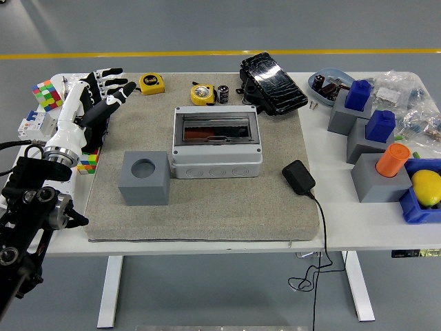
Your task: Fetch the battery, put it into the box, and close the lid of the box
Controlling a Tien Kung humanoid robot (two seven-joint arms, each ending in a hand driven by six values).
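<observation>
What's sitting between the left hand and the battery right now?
In the head view, two yellow tape measures: one just right of the left hand, the other right beside the battery. Otherwise only bare grey mat.

Lighting: bright, even, overhead. Shadows: soft, short, under objects on the surface (207, 245). Glare: highlights on the black wrapped pack (273, 83). Focus: sharp throughout; no visible blur.

A white table (358, 231) carries a grey mat (207, 207) over its left and middle. Directly on the bare top at right stand grey blocks (348, 127), a blue bin (413, 207) and plastic bags (406, 93); at left lie colour cubes (46, 94).
</observation>
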